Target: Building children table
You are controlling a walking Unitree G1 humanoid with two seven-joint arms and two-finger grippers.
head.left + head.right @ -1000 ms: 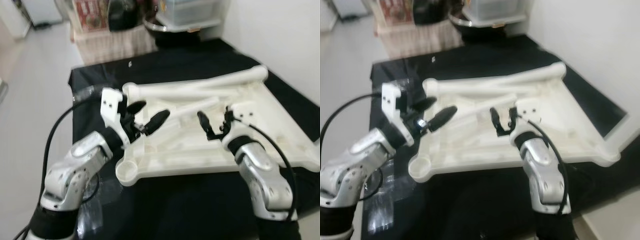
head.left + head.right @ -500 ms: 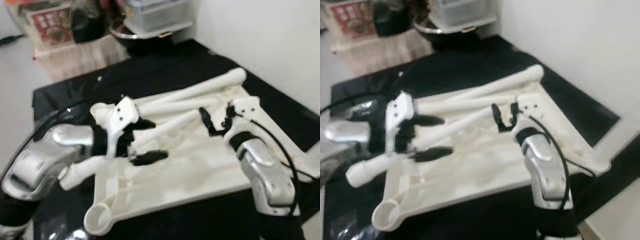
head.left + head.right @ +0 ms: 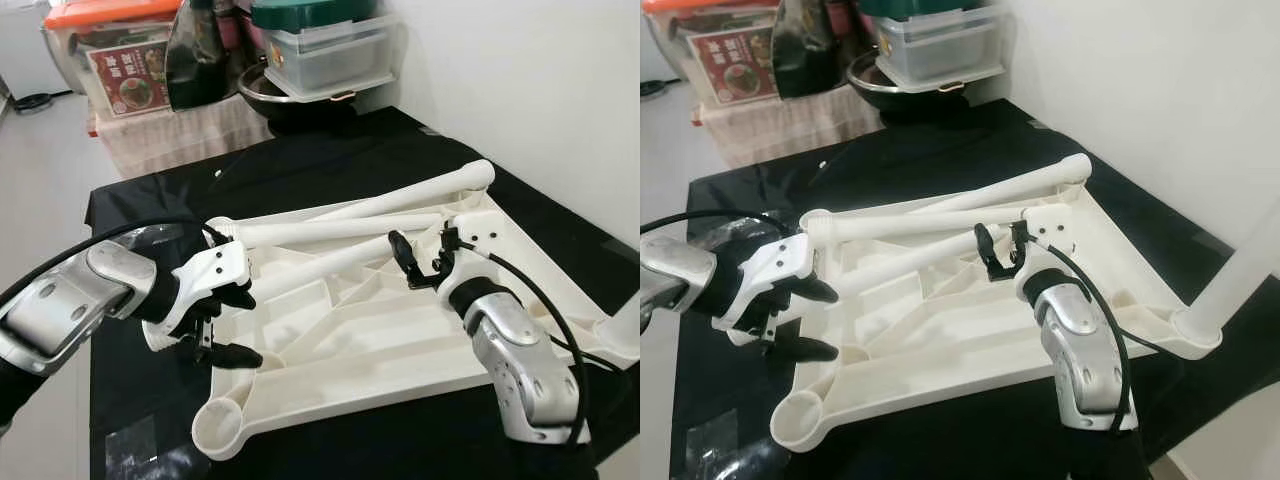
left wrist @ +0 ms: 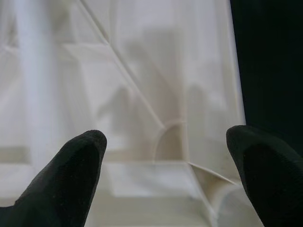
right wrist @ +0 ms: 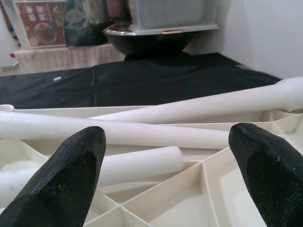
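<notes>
The upturned white plastic tabletop point(image 3: 400, 330) lies on the black cloth point(image 3: 330, 165), three loose white legs point(image 3: 340, 232) across its ribs. The left gripper point(image 3: 228, 322) has dropped to the near-left edge, open and empty; the right gripper point(image 3: 420, 262) still hovers open over the legs, so no leg is picked.

Both silver arms reach forward; left end effector point(image 3: 222, 325) and right end effector point(image 3: 420, 262) have fingers spread apart.

Two black fingertips point(image 4: 71, 179) of the left gripper point(image 4: 165, 184) stand wide apart over the ribbed white underside of the tabletop point(image 4: 142, 94), with black cloth point(image 4: 270, 61) past its edge.
</notes>
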